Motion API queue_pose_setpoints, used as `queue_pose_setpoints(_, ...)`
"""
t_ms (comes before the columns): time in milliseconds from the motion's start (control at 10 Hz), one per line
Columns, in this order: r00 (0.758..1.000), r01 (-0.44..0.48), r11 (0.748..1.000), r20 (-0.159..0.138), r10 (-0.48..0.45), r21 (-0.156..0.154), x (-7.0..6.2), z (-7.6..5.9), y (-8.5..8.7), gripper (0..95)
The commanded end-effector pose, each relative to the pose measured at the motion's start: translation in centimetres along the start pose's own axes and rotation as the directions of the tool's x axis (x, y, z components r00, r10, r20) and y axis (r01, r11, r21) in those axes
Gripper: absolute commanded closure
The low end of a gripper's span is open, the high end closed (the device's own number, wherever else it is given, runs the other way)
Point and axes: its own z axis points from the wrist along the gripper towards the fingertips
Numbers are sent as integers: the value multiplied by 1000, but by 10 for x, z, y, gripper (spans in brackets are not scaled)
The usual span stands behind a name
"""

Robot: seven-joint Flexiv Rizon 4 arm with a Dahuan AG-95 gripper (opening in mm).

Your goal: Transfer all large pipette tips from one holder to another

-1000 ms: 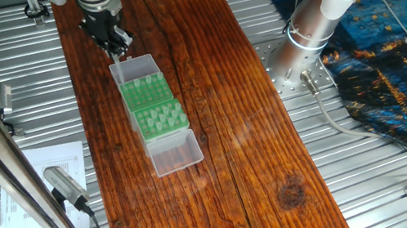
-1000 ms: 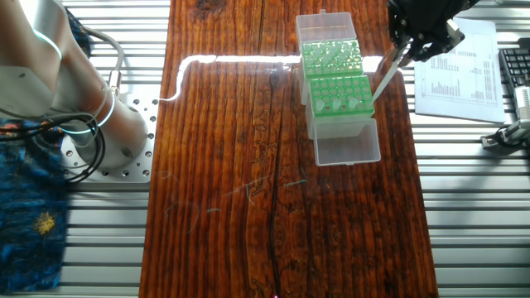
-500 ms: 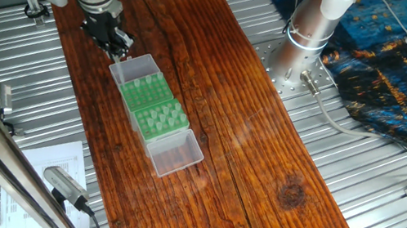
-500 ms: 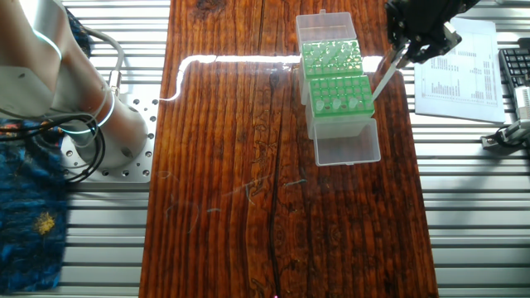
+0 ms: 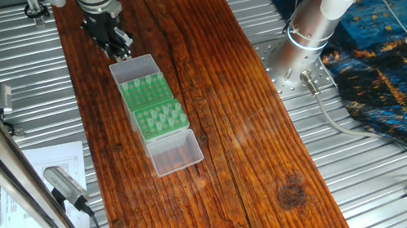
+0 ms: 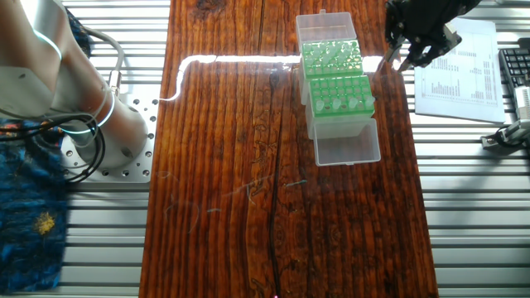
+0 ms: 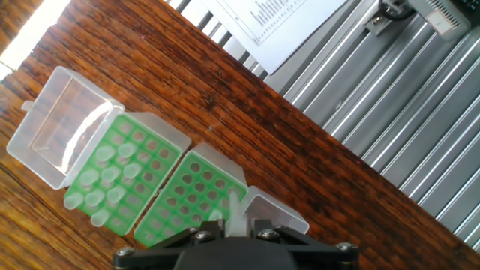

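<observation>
The black end effector (image 7: pixel 238 225), open and empty, hangs above the green gridded racks (image 6: pixel 335 75) on the wooden tabletop (image 6: pixel 240 165). The tip is released; move the empty gripper away.

Below the gripper (image 7: pixel 238 225): two green racks (image 7: pixel 154 191) set end to end, the farther one studded with upright large pipette tips (image 7: pixel 109 176).
Between the fingers: nothing.
Beyond the farther rack: its clear lid (image 7: pixel 64 127) lies open flat on the wooden board (image 7: pixel 247 112).
Right of the hand: bare board, then ridged metal table (image 7: pixel 405 112) with a printed sheet (image 7: pixel 277 22).
Near rack end: a second open lid (image 6: pixel 346 146).
</observation>
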Motion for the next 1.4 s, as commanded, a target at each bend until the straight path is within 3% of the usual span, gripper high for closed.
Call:
queue_pose_setpoints(100,1000,-11,1000,-5,11,-9,-2,-2,3,760)
queue_pose_setpoints(500,996,-91,996,-11,91,-5,-27,-2,42,760)
queue_pose_setpoints(700,997,-79,996,3,79,-29,-32,4,52,760)
queue_pose_setpoints(800,996,-92,994,6,92,-54,-33,11,61,760)
queue_pose_setpoints(1200,985,-170,984,24,172,-54,-45,48,100,760)
queue_pose_setpoints(1400,977,-210,976,21,212,-50,-49,54,113,760)
